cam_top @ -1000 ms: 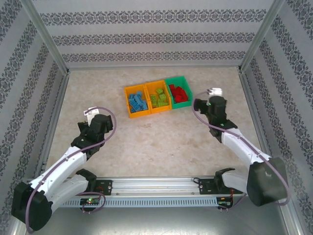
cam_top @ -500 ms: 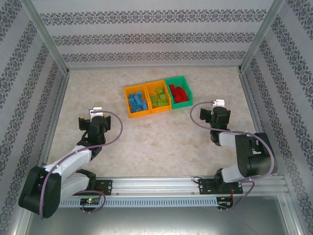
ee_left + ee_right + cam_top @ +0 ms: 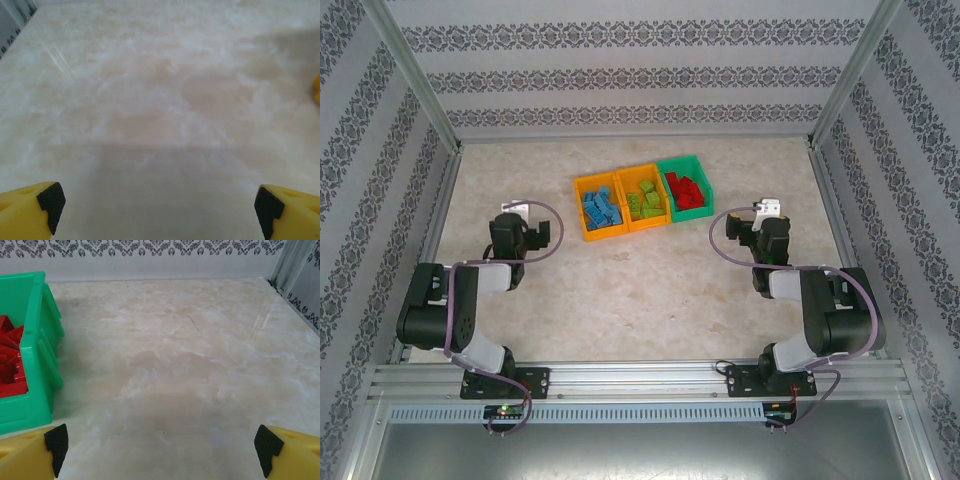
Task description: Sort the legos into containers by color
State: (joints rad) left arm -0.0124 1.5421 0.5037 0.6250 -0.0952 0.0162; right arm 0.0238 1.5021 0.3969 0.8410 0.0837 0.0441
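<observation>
Three bins [image 3: 638,170] sit side by side on the table [image 3: 650,290], legos [image 3: 646,200] sorted inside: blue, green, red. Left gripper [image 3: 160,202] and right gripper [image 3: 162,442] gape fully, empty. Judged complete; park arms clear of bins.

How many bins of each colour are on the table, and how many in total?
Orange bins: 2, the left orange bin with blue legos, the middle orange bin with lime green legos
Green bin: 1, with red legos
Total: 3 bins
</observation>
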